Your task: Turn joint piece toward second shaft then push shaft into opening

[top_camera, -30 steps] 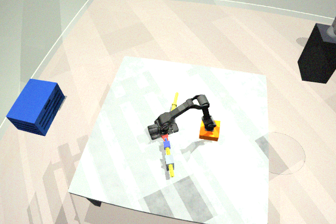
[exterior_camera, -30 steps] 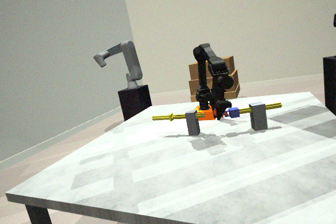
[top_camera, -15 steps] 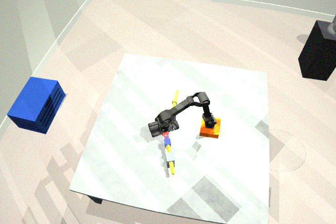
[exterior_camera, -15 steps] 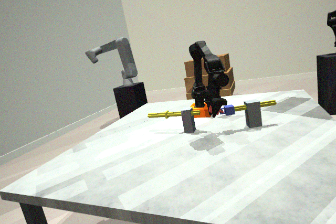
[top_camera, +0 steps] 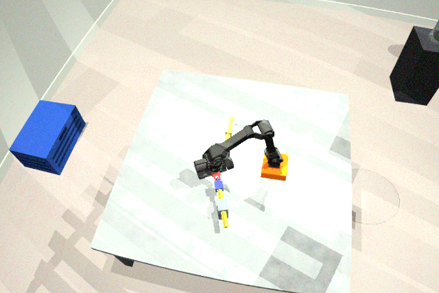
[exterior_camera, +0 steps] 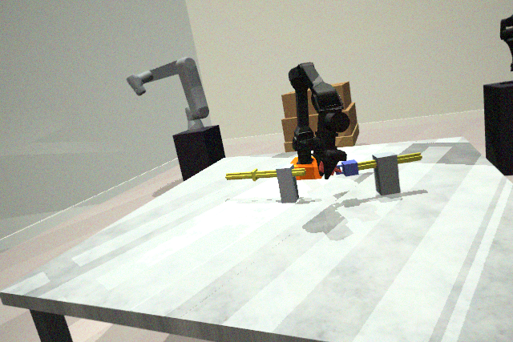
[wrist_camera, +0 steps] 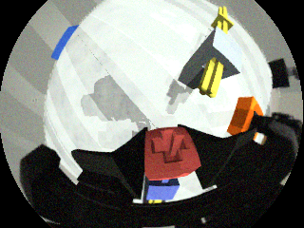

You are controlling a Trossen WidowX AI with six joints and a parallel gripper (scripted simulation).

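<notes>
The red joint piece (top_camera: 216, 175) (exterior_camera: 337, 171) (wrist_camera: 173, 163) hangs by its hinge on the blue end part (top_camera: 218, 185) (exterior_camera: 349, 167) (wrist_camera: 162, 191) of the first yellow shaft (top_camera: 224, 219) (exterior_camera: 409, 158). That shaft passes through a grey block (top_camera: 222, 204) (exterior_camera: 387, 175). My gripper (exterior_camera: 327, 173) (wrist_camera: 162, 128) is shut on the red piece, a black finger on each side. The piece's opening shows in the wrist view; its exact angle to the second shaft is unclear. The second yellow shaft (top_camera: 231, 125) (exterior_camera: 240, 175) (wrist_camera: 211, 78) runs through its grey block (exterior_camera: 288, 185) (wrist_camera: 228, 47), its end apart from the red piece.
The arm's orange base (top_camera: 274, 172) (exterior_camera: 309, 172) (wrist_camera: 242, 115) stands beside the shafts on the table (top_camera: 159, 211) (exterior_camera: 248, 267). The arm reaches over the gap between the blocks and hides part of it in the top view. A blue cabinet (top_camera: 46, 134) stands off the table.
</notes>
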